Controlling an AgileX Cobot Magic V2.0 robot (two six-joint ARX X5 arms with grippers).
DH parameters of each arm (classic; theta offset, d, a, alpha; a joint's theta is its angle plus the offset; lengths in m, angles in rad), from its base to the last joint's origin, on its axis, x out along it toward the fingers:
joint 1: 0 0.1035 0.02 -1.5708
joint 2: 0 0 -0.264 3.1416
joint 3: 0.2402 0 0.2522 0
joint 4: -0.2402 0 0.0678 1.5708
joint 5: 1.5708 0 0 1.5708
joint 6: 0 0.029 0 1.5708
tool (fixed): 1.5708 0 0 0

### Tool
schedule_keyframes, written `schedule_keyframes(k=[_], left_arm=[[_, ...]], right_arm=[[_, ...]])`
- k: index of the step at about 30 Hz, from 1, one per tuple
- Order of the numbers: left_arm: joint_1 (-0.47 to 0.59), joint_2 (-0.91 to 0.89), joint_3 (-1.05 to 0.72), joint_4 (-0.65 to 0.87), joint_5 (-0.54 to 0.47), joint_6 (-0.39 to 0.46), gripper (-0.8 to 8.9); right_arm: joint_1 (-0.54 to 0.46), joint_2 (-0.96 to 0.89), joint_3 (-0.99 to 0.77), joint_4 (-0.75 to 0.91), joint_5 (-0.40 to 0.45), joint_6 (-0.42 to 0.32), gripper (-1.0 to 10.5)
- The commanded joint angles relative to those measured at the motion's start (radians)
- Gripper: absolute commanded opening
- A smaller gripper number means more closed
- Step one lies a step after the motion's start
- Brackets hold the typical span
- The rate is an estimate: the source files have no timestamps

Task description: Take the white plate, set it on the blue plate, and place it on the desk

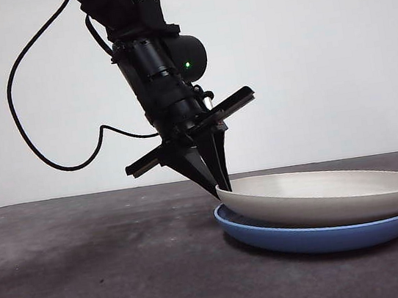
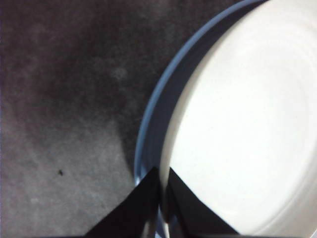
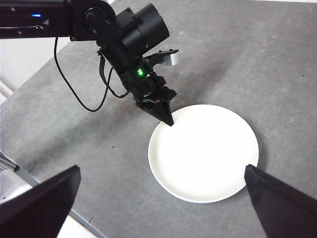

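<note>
The white plate [image 1: 324,194] lies on top of the blue plate [image 1: 322,235] on the desk [image 1: 92,282], slightly tilted with its left edge raised. My left gripper [image 1: 219,185] comes down from the upper left and is shut on the white plate's left rim. The left wrist view shows that gripper [image 2: 159,172] pinching the white plate's [image 2: 237,124] rim, with the blue plate's edge [image 2: 151,114] showing beneath. My right gripper [image 3: 162,168] is open and empty, high above the white plate [image 3: 203,153]. The blue plate is hidden in the right wrist view.
A black cable [image 1: 43,148] hangs from the left arm above the desk's left part. In the right wrist view the desk's edge [image 3: 49,198] runs along the near left, with a pale object [image 3: 7,183] just beyond it.
</note>
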Motion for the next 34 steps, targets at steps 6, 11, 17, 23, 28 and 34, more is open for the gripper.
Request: schedule_keyframes(k=[6,11,17,23,28,34], left_arm=[[-0.004,0.020,0.031,0.004,0.001,0.042,0.31],[-0.004,0.020,0.031,0.011,0.002,0.045,1.08],[-0.004,0.020,0.033,0.029,0.008,0.051,4.40],[-0.004,0.020,0.075,0.014,0.008,0.068,5.10],[-0.004,0.020,0.173,-0.057,0.007,0.110,5.10],[0.003,0.019,0.342,-0.226,-0.007,0.199,5.10]], right_arm=[[0.004,0.002,0.019,0.005,-0.002,-0.010,6.8],[0.004,0.002,0.019,0.005,-0.002,-0.009,6.8],[0.004,0.002,0.019,0.005,-0.002,-0.009,6.8],[0.004,0.002,0.019,0.005,-0.002,-0.009,6.8],[0.004,0.002,0.019,0.005,-0.002,-0.009,6.8],[0.004,0.002,0.019,0.005,-0.002,-0.008,6.8]])
